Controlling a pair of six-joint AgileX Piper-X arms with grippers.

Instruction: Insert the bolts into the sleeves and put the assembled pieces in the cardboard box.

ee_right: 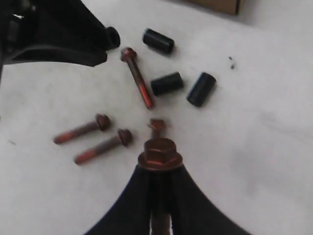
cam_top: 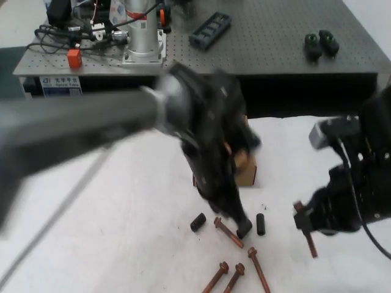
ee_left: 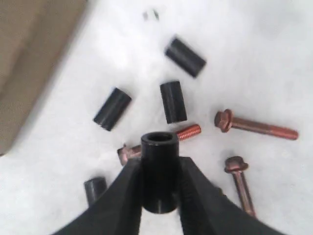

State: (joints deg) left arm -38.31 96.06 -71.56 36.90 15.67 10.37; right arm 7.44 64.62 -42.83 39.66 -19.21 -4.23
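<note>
Two grips, both tight: my left gripper (ee_left: 160, 169) clamps a black sleeve (ee_left: 159, 147) by its sides, and my right gripper (ee_right: 160, 178) pinches a copper bolt (ee_right: 160, 154) just under its head. Spare bolts (cam_top: 227, 231) and spare sleeves (cam_top: 261, 223) lie on the white cloth (cam_top: 122, 232) near the cardboard box (cam_top: 246, 173).

No print can be read anywhere. A blue label (cam_top: 61, 85) on the front edge of the far bench (cam_top: 275, 43), well beyond the jaws, bears marks too small to make out, as does the sticker (cam_top: 142, 25) on the metal post (cam_top: 146, 46).
</note>
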